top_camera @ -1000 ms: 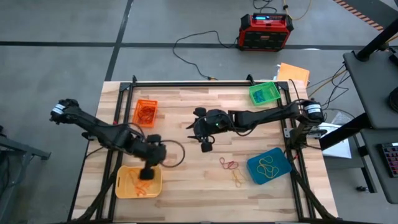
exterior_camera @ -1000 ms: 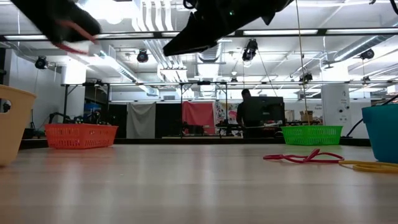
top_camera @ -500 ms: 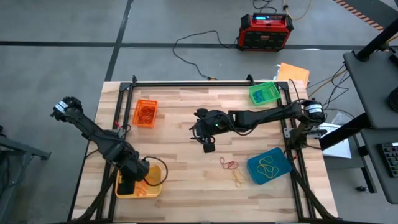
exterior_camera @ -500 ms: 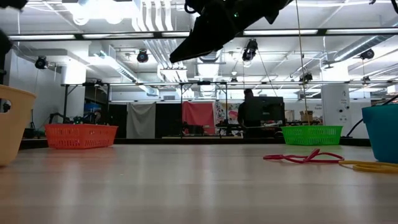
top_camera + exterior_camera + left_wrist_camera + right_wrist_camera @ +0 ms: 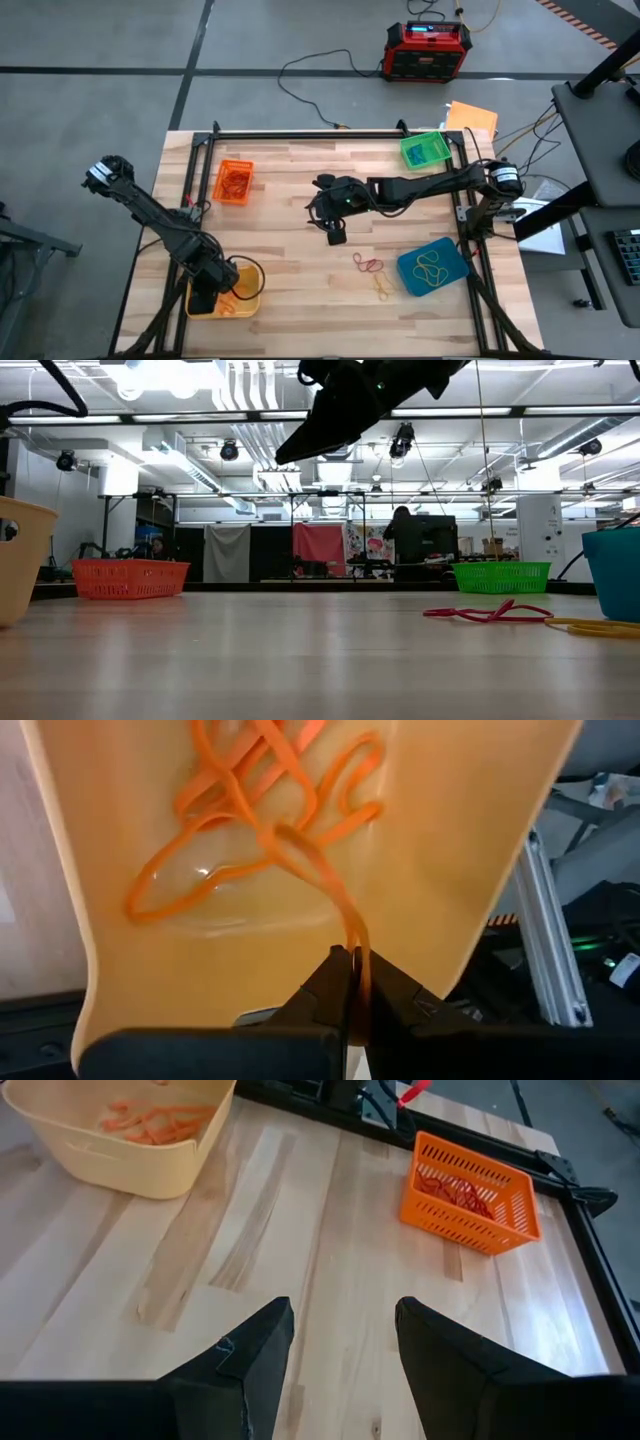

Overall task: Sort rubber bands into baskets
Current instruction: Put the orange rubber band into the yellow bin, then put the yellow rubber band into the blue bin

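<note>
An orange rubber band (image 5: 330, 895) is pinched between the clenched fingers of the left gripper (image 5: 350, 982) over the yellow basket (image 5: 247, 303). The right gripper (image 5: 340, 1342) is held spread apart above mid-table.

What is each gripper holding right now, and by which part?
The left gripper, over the yellow basket, pinches one end of an orange rubber band. The right gripper is open and holds nothing.
</note>
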